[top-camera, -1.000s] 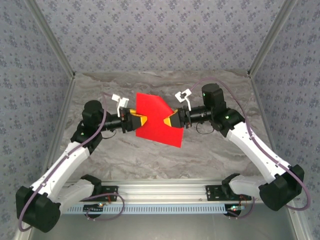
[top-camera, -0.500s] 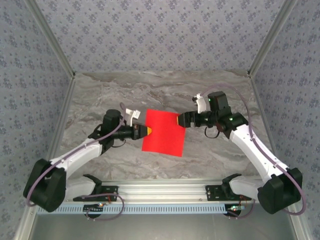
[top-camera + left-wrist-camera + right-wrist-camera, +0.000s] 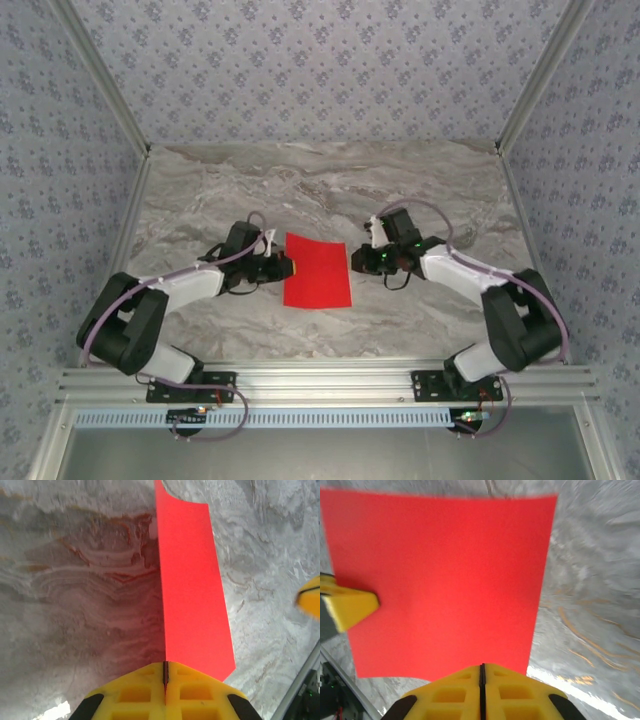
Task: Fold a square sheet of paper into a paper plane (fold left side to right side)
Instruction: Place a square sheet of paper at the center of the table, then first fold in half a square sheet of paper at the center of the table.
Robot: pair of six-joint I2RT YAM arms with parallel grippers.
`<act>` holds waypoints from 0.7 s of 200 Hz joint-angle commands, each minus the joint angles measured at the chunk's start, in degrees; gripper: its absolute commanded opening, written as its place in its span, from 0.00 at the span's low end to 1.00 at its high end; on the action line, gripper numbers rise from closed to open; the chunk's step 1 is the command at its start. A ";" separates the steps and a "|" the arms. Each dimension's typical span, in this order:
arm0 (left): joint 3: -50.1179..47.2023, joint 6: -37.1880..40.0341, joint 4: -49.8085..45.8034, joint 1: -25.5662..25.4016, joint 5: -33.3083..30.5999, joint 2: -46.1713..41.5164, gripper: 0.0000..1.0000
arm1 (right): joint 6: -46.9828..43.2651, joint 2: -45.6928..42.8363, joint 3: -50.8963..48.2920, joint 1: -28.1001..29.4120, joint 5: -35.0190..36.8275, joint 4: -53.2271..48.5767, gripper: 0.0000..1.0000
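Observation:
The square sheet of paper [image 3: 318,270] is a bright red, flat sheet, low over the marble table at the middle. My left gripper [image 3: 289,268] is shut on its left edge; in the left wrist view that edge of the sheet [image 3: 192,580] runs straight into the closed yellow jaws of the left gripper [image 3: 165,664]. My right gripper [image 3: 355,258] is shut at the sheet's right edge. In the right wrist view the sheet [image 3: 445,575] spreads out ahead of the right gripper [image 3: 482,666] and passes under it; I cannot tell whether it is pinched. No paper plane shape shows.
The marble table [image 3: 330,180] is walled by patterned panels at the back and both sides. An aluminium rail [image 3: 320,385] with the arm bases runs along the near edge. The other arm's yellow finger [image 3: 350,605] lies over the sheet's far edge.
Both arms have drawn in and come down, bringing the tilted, raised sheet low and level. The left gripper closed on its edge. The right gripper opened, then shut again.

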 commanded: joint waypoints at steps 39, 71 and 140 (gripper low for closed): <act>6.19 2.30 -7.22 -0.20 -1.68 2.34 0.08 | 2.13 12.38 5.21 2.34 3.08 2.81 0.06; 7.29 0.94 -5.78 -0.25 1.12 3.31 0.18 | 2.13 16.18 5.58 3.13 4.26 1.44 0.06; 8.99 -7.43 7.59 -3.11 8.69 7.11 0.61 | 0.96 16.47 3.34 3.44 6.70 -0.20 0.07</act>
